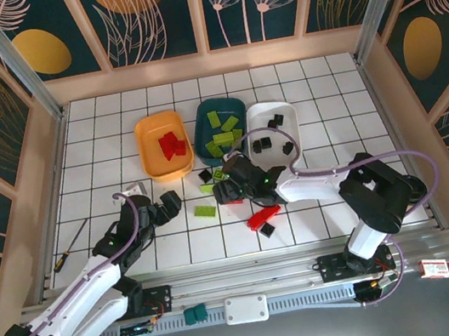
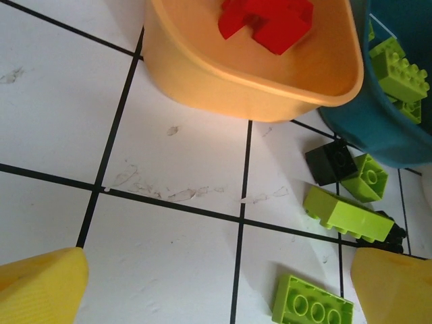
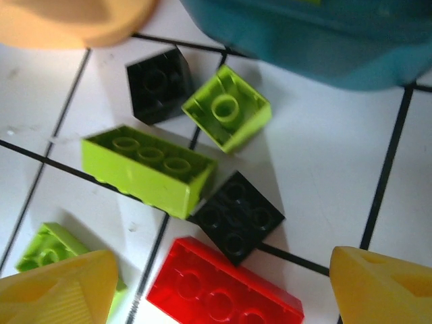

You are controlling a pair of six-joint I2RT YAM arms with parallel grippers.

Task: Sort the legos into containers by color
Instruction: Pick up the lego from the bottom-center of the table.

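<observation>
Three containers stand in a row at the back: an orange tub (image 1: 163, 146) with red legos, a dark teal tub (image 1: 221, 130) with lime green ones, and a white tub (image 1: 274, 129) with black ones. Loose legos lie in front of them. My right gripper (image 3: 219, 293) hangs open just over a red brick (image 3: 223, 287) that lies on the table between its yellow fingers (image 3: 57, 290). Beside it are a black brick (image 3: 237, 216) and a long green brick (image 3: 148, 169). My left gripper (image 2: 219, 297) is open over bare tile, with a flat green brick (image 2: 312, 304) near its right finger.
More loose legos lie near the table's front: a green one (image 1: 205, 211), a red piece (image 1: 263, 216) and a black one (image 1: 267, 230). A screwdriver (image 1: 72, 243) lies at the left. Wooden walls (image 1: 41, 155) enclose the table on three sides.
</observation>
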